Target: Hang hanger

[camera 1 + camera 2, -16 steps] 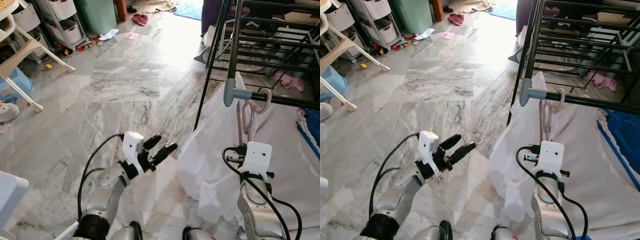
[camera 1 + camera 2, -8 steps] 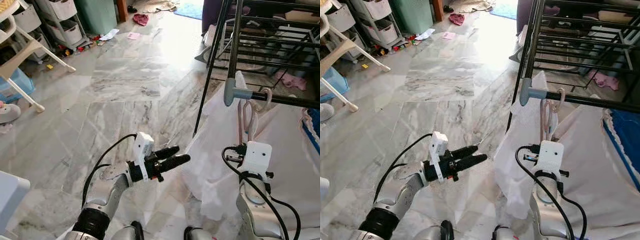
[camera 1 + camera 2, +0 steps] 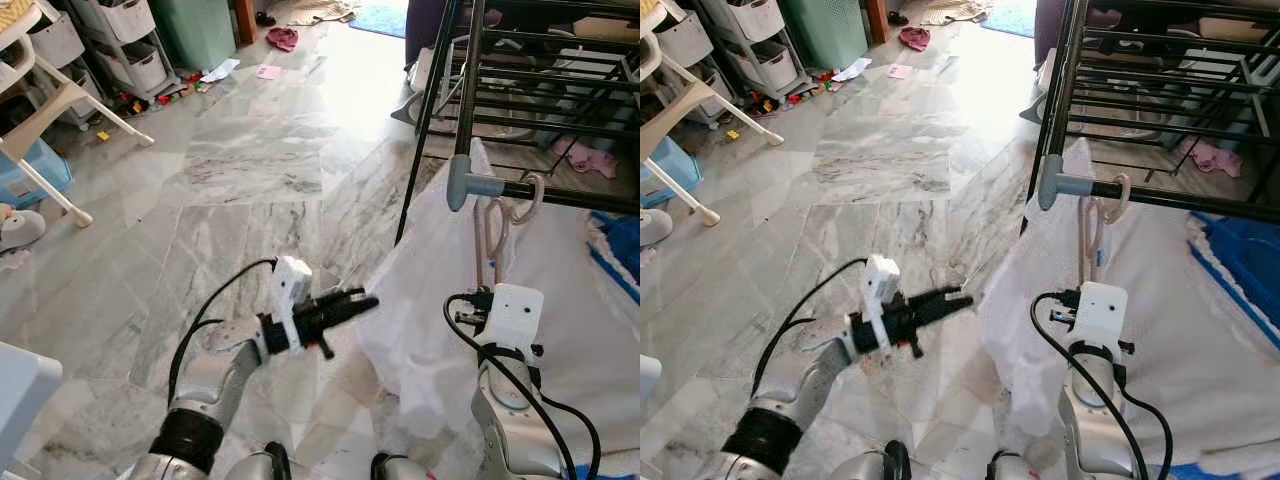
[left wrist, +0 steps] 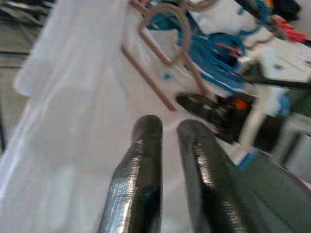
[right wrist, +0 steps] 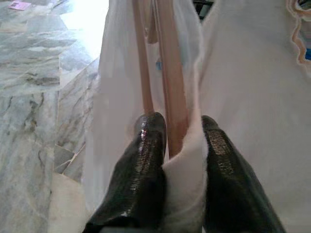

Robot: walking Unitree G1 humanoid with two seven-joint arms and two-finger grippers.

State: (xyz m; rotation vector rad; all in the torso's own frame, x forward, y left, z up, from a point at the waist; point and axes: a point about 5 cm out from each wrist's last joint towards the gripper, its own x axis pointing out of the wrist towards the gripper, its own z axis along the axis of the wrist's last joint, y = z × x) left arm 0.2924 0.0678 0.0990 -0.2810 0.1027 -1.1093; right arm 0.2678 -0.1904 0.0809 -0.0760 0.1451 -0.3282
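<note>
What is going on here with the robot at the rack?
The right gripper is shut on a pink hanger with a white cloth draped from it. The hanger's hook sits over the black bar of the drying rack, so it looks hung or nearly so, but the gripper has not let go. The left gripper reaches toward the cloth's edge, fingers close together, holding nothing.
</note>
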